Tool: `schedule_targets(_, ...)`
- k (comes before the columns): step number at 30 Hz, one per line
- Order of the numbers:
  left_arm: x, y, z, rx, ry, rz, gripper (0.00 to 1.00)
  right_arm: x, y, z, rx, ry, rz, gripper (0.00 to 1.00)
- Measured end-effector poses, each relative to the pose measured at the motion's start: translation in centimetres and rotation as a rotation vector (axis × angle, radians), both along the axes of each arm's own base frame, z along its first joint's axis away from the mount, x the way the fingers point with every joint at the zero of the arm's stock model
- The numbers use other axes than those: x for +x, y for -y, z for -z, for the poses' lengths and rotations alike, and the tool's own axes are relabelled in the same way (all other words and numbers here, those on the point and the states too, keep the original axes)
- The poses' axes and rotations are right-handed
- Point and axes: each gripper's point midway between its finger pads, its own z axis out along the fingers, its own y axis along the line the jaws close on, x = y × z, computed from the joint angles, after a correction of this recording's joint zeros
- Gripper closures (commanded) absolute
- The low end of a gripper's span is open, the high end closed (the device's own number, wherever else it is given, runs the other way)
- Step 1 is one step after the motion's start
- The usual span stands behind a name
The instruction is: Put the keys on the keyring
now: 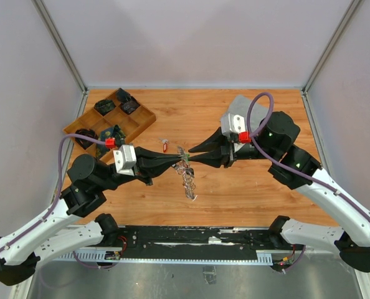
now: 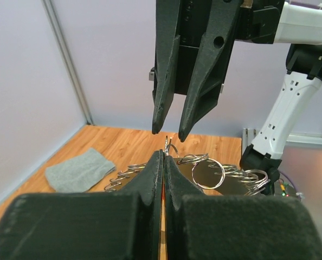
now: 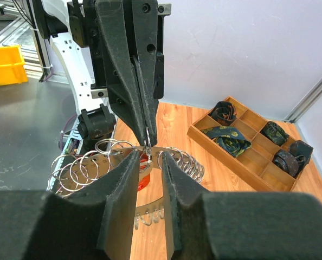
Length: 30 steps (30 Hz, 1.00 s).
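The keyring (image 1: 187, 179) is a flat silver band fringed with many small split rings; it hangs in the air at mid-table. My left gripper (image 1: 180, 159) is shut on one small split ring at its top edge, as the left wrist view (image 2: 165, 153) shows. My right gripper (image 1: 191, 155) is open, with its fingertips on either side of that same ring (image 3: 148, 145) and not touching it, seen from the right wrist (image 3: 148, 158). A key with a red tag (image 1: 164, 146) lies on the table beside the left fingers; red also shows under the band (image 3: 143, 176). No other keys are in view.
A wooden compartment tray (image 1: 149, 118) holding dark rolled ties stands at the back left, and also shows in the right wrist view (image 3: 242, 162). A grey cloth (image 2: 77, 170) lies at the back right, partly under the right arm (image 1: 238, 104). White walls enclose the table.
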Motion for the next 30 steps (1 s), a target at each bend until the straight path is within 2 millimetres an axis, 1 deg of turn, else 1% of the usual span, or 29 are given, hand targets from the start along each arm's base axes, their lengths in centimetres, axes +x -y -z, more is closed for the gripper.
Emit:
schedule_targets(8, -0.42, 0.08, -0.44, -0.014, 0.011, 0.023, 0.99, -0.36, -0.02, 0.0, 0.0, -0.011, -0.019, 0.74)
schedule_targets(18, -0.55, 0.43, -0.12, -0.005, 0.002, 0.041, 1.0, -0.28, -0.51, 0.5, -0.012, -0.03, -0.038, 0.74)
schedule_targets(28, -0.57, 0.51, -0.07, -0.003, 0.002, 0.045, 1.0, -0.33, -0.76, 0.86, -0.021, -0.04, -0.054, 0.83)
schedule_targets(30, -0.57, 0.5, -0.12, -0.005, 0.004, 0.045, 0.99, -0.35, -0.78, 0.89, -0.022, -0.041, -0.056, 0.87)
